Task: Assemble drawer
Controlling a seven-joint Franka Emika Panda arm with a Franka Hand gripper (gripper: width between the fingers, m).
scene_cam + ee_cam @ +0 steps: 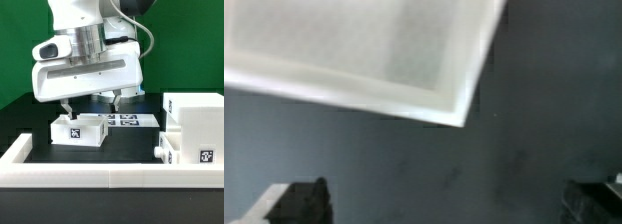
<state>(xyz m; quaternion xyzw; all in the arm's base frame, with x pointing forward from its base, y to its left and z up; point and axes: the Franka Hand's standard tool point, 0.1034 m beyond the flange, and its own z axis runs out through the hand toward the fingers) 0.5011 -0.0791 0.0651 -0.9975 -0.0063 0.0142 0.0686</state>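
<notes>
Black and matte, the surface [120,150] spreads beneath me, with a flat green wall [20,60] behind it. A long, low white rail [60,178] with squared edges borders it.

Largest of the drawer parts is the casing [198,118], a tall, boxy shell of smooth white plastic. It stands well away from my gripper [91,102], toward the exterior view's right. The second tray [168,148], small and open-topped, sits against the casing's foot on the side facing me. I cannot tell whether it is slotted in.

The near tray [80,130] is a shallow white rectangle with thin walls. It lies just below my gripper, under the finger on the exterior view's left, and I cannot tell if that finger touches it. Its front wall carries a square black-and-white tag [73,131]. Behind it, under my other finger, lies the thin, flat marker board [128,120].

In the wrist view, one corner of the near tray [367,60] shows a raised pale rim and a finely speckled floor. It is apart from my dark fingers [295,200]. My gripper [446,200] is spread wide and holds nothing, with only bare surface between its fingers.
</notes>
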